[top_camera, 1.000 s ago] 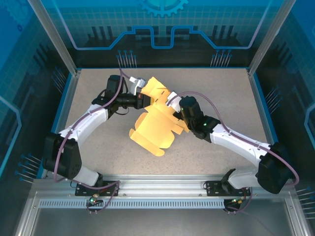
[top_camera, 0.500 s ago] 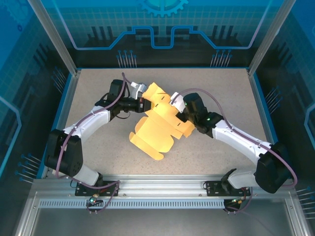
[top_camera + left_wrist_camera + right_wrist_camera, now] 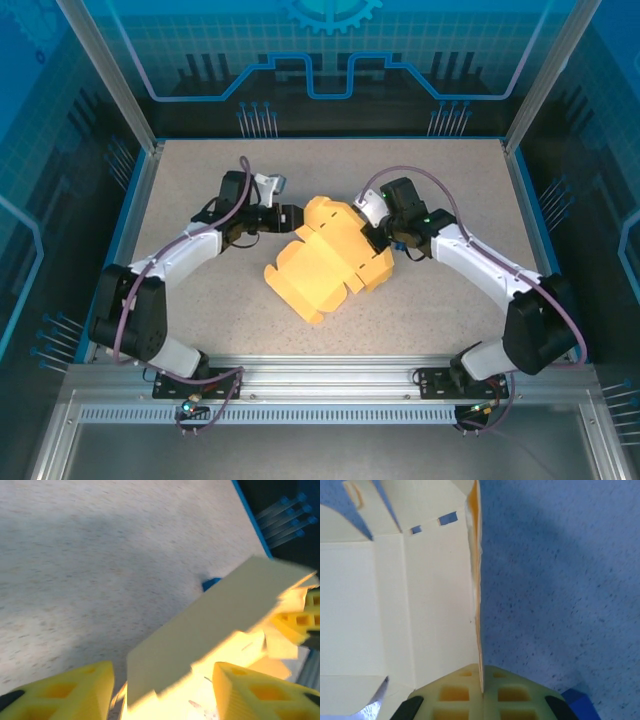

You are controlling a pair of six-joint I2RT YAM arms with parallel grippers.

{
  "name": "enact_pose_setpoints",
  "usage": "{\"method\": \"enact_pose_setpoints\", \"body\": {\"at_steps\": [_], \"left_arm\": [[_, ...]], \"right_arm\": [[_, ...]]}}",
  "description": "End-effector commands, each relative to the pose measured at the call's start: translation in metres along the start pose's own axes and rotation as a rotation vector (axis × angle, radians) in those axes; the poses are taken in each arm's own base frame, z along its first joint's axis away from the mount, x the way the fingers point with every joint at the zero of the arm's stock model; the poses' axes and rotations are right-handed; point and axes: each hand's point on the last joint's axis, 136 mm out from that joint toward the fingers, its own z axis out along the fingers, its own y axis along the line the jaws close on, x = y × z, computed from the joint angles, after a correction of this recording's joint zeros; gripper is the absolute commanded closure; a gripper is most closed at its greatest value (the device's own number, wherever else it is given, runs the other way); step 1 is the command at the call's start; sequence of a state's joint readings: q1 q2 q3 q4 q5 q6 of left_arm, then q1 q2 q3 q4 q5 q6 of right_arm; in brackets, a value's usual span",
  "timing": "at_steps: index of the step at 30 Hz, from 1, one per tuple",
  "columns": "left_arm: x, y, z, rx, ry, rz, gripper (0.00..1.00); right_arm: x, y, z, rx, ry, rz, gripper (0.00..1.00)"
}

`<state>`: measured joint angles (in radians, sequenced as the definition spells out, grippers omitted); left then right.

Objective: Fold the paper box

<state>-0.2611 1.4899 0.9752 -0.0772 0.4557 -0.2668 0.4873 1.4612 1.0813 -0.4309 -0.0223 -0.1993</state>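
The paper box (image 3: 325, 258) is a pale yellow die-cut sheet, partly folded, lying mid-table between both arms. My left gripper (image 3: 292, 214) sits at its upper left edge, open. In the left wrist view a raised flap of the paper box (image 3: 215, 625) stands between the spread yellow fingers (image 3: 65, 695) of the left gripper (image 3: 162, 697), which do not pinch it. My right gripper (image 3: 377, 238) is shut on the sheet's right edge. In the right wrist view the thin upright card edge is clamped in the right gripper (image 3: 481, 682), with the paper box (image 3: 395, 605) panels spreading left.
A tiny blue object (image 3: 577, 702) lies on the mat just right of the right gripper, and it shows as the blue object (image 3: 211, 583) behind the flap. The speckled mat has a blue rim (image 3: 130, 215), with bare room ahead of and behind the sheet.
My left gripper has let go of the upper flap and opened, drawing back slightly. The flap has dropped lower over the sheet. The right gripper moved lower, still clamped on the edge.
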Motion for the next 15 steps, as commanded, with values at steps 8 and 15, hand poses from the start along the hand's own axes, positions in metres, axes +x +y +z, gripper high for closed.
{"method": "enact_pose_setpoints", "body": {"at_steps": [8,15], "left_arm": [[0.015,-0.017,-0.041,-0.06,-0.153,0.008,0.36],[0.07,-0.063,0.008,0.029,-0.042,0.11,0.37]], "right_arm": [[0.034,-0.018,0.028,-0.063,0.173,0.212,0.97],[0.037,-0.032,0.035,-0.039,0.2,0.299,0.97]]}}
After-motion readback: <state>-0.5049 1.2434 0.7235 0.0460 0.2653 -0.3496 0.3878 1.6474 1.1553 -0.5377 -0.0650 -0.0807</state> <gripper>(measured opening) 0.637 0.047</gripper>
